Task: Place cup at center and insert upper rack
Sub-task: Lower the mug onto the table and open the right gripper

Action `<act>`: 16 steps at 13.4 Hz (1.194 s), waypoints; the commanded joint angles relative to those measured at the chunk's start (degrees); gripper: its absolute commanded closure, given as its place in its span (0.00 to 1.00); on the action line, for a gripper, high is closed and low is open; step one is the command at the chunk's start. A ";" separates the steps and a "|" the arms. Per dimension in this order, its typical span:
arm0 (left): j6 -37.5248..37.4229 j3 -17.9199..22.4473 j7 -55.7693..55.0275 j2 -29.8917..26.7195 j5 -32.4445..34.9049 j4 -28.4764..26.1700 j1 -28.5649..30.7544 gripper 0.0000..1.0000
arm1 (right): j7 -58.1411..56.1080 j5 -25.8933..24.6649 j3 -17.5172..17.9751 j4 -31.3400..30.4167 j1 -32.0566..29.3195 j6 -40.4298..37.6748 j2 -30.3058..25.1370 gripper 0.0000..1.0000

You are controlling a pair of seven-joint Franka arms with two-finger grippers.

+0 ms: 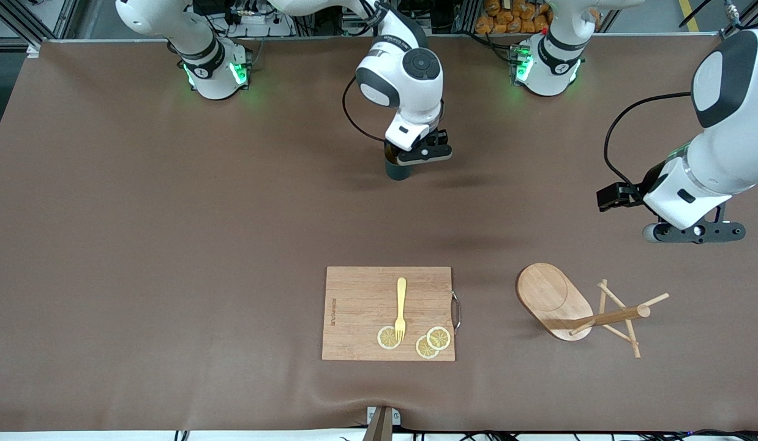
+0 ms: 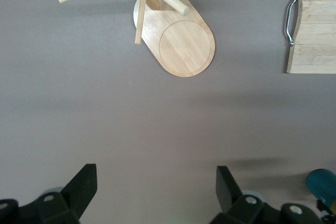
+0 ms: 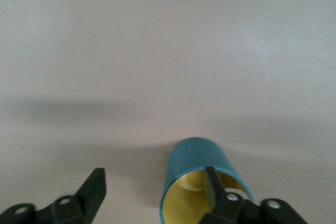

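Catalogued: right gripper spread wide, one finger inside cup letting go of its wall; left gripper open, empty, waiting over bare table above toppled mug tree.

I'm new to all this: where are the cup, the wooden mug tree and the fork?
cup (image 3: 197, 158): right wrist view, ribbed outer wall.
mug tree (image 1: 553, 297): front view, oval base.
fork (image 1: 401, 300): front view, handle.
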 commanded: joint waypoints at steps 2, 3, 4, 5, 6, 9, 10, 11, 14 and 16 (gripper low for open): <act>-0.52 -0.07 0.43 0.29 0.31 0.66 -0.10 0.00 | -0.24 0.60 0.73 -0.31 -7.91 -9.48 -9.08 0.00; -0.60 -0.07 0.87 0.12 0.31 0.66 0.08 0.00 | -0.42 0.51 0.82 -0.31 -9.59 -12.37 -11.36 0.00; -0.69 0.02 0.96 -0.06 0.31 0.75 0.08 0.00 | -1.72 0.25 0.73 -0.31 -11.17 -14.58 -13.73 0.00; -0.69 0.02 1.05 -0.23 0.49 0.92 0.08 0.00 | -3.22 0.33 0.73 -0.31 -13.28 -16.42 -16.37 0.00; -0.69 0.02 1.05 -0.41 0.31 0.92 0.08 0.00 | -4.80 0.51 0.82 -0.31 -16.52 -19.49 -18.57 0.00; -0.69 -0.07 0.96 -0.93 0.49 0.92 -0.01 0.00 | -11.04 0.42 0.82 0.48 -23.38 -28.63 -24.46 0.00; -0.69 -0.15 0.96 -1.28 0.58 0.92 -0.01 0.00 | -13.32 0.51 0.82 0.48 -26.19 -31.53 -26.39 0.00; -0.69 -0.50 0.96 -1.72 0.49 0.92 -0.10 0.00 | -16.30 0.42 0.82 0.57 -28.74 -34.17 -27.89 0.00; -0.69 -1.64 1.92 -2.17 0.49 1.01 -1.32 0.00 | -22.47 0.42 0.82 1.27 -37.09 -38.84 -29.66 0.00; -0.52 -3.93 4.81 -3.21 1.45 1.01 -1.41 0.00 | -26.93 0.34 0.82 1.27 -42.80 -39.20 -30.71 0.00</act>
